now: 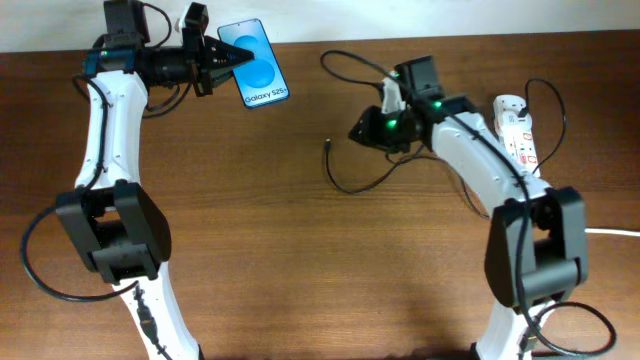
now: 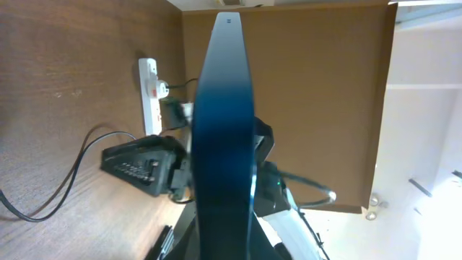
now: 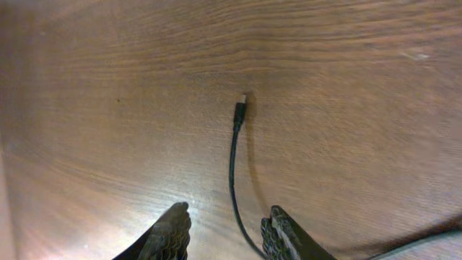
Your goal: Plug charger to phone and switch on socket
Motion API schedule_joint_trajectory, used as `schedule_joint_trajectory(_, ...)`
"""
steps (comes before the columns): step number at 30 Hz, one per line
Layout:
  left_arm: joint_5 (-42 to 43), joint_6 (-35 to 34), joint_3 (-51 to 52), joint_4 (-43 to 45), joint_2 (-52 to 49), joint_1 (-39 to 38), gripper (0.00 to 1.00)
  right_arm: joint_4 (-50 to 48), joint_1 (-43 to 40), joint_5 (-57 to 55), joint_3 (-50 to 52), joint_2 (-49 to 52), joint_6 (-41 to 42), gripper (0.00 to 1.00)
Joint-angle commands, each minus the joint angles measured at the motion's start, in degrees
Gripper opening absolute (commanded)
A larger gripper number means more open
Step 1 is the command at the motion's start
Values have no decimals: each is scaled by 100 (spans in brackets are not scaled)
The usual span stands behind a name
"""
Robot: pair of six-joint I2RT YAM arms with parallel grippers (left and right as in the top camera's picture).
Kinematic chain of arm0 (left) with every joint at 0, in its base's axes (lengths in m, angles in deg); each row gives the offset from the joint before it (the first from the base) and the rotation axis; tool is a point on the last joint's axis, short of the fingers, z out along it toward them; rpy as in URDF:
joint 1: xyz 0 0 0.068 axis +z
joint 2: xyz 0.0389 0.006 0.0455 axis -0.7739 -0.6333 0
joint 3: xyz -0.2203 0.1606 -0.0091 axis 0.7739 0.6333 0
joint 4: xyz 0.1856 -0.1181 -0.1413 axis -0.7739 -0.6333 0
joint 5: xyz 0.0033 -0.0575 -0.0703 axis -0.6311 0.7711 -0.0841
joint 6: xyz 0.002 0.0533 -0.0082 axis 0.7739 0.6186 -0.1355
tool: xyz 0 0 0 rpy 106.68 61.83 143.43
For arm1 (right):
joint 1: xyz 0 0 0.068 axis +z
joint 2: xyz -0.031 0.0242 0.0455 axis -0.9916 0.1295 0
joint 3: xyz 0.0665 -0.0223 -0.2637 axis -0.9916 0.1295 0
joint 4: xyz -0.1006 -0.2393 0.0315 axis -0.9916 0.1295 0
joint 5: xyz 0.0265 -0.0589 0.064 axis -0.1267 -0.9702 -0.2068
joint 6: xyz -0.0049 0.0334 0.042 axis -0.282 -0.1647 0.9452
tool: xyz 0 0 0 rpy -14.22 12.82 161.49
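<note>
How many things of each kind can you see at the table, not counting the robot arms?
phone: 1
charger cable: 1
power strip: 1
Total: 3

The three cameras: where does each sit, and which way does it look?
Overhead: above the table, looking straight down; left arm, right arm, phone, charger cable.
Left wrist: on the left gripper, facing across the table; held phone edge-on.
Right wrist: on the right gripper, facing down; its open fingers are well above the cable.
Shared: overhead and left wrist both show the power strip.
</note>
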State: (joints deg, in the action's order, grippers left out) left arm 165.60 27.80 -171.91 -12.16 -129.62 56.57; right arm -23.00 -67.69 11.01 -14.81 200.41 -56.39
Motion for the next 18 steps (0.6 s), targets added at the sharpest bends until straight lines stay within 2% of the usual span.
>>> schedule_joint_trajectory(1, 138, 114, -55, -28, 9, 15, 0, -50, 251, -291, -111, 328, -151, 38)
schedule_joint_trajectory(12, 79, 114, -55, -74, 9, 13, 0, -442, 448, -155, -107, 901, -122, 37)
schedule_joint_trajectory(18, 103, 114, -55, -74, 9, 15, 0, -776, 470, 52, -96, 1130, 275, 35)
